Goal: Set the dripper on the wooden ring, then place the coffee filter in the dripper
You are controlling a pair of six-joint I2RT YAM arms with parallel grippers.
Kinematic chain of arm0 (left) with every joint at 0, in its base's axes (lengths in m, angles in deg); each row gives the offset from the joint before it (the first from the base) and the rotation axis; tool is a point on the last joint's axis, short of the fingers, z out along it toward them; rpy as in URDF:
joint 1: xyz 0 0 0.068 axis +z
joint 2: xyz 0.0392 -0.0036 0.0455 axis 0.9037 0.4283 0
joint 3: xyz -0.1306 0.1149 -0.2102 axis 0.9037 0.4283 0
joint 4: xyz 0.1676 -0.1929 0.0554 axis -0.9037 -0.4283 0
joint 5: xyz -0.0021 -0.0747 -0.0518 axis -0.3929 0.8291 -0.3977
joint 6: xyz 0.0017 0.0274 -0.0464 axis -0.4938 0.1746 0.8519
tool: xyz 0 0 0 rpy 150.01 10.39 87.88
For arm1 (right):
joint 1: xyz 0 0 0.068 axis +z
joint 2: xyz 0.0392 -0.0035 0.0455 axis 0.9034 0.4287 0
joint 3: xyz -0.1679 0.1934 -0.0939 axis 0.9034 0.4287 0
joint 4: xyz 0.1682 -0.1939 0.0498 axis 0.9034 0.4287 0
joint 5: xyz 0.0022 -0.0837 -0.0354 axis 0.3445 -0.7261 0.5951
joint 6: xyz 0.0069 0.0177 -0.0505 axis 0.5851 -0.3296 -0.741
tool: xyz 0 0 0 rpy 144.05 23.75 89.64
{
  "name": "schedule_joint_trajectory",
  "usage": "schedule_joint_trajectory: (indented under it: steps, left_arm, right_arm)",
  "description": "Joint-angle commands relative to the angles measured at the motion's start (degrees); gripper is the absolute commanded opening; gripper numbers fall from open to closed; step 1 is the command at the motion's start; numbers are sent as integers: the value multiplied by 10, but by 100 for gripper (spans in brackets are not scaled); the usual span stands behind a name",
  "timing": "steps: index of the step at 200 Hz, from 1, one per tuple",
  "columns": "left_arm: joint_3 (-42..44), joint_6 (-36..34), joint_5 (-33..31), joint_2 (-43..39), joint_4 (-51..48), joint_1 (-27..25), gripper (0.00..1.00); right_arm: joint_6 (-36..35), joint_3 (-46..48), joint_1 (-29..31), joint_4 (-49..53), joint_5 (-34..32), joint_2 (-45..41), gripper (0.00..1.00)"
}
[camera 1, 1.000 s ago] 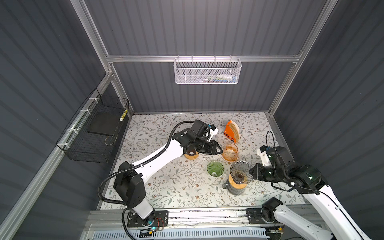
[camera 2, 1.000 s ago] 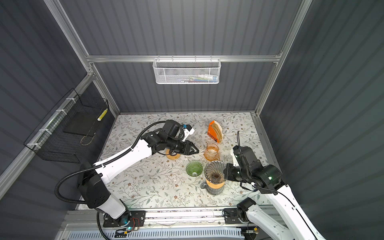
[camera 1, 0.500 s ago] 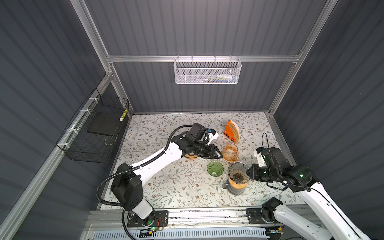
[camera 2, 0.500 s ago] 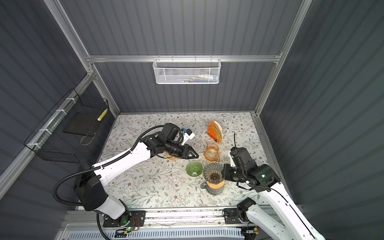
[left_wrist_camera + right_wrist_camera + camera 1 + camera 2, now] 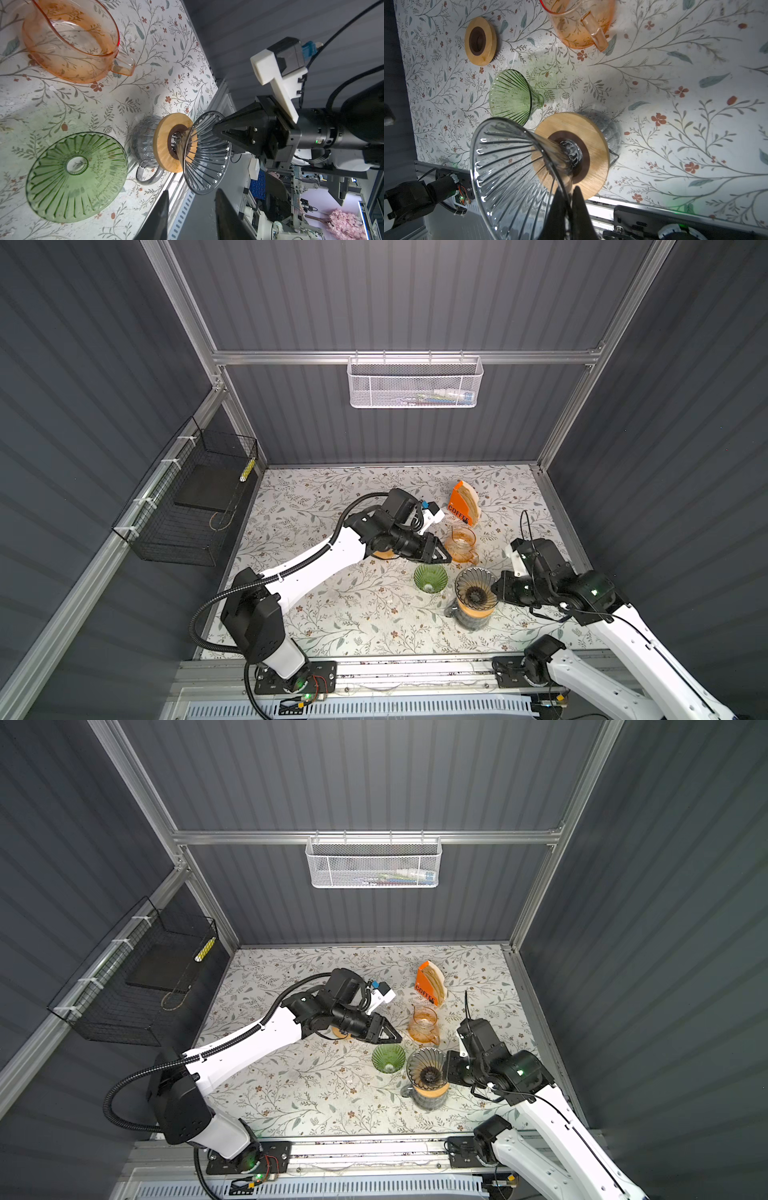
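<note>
The coffee filter stack stands in an orange holder marked COFFEE at the back right of the mat in both top views. The dripper, clear ribbed glass, sits on a wooden ring atop a glass server. My right gripper is shut on the dripper's rim, its fingers pinching the glass wall. My left gripper hangs open and empty between the orange jug and the green dripper, away from the filters. In the left wrist view its fingertips stand apart short of the clear dripper.
A green glass dripper lies just left of the clear one. An orange glass jug stands behind them. A loose wooden ring lies under the left arm. Wire baskets hang on the back wall and left wall.
My left gripper has moved toward the front, nearer the green dripper, and its jaws have narrowed slightly. The right arm has come down a little with the dripper's rim in its grip.
</note>
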Motion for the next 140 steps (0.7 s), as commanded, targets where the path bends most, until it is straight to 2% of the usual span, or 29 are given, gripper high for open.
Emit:
schedule_joint_trajectory:
  steps: [1,76,140]
  left_arm:
    - [-41,-22,14,16,-34,-13,37]
    - [-50,-35,16,43,-51,-38,33]
    - [-58,-52,-13,61,-77,-51,29]
  right_arm:
    - [11,9,-1,-9,-13,-10,0]
    - [23,36,-1,-18,-19,-22,0]
    - [33,52,-1,-28,-22,-23,0]
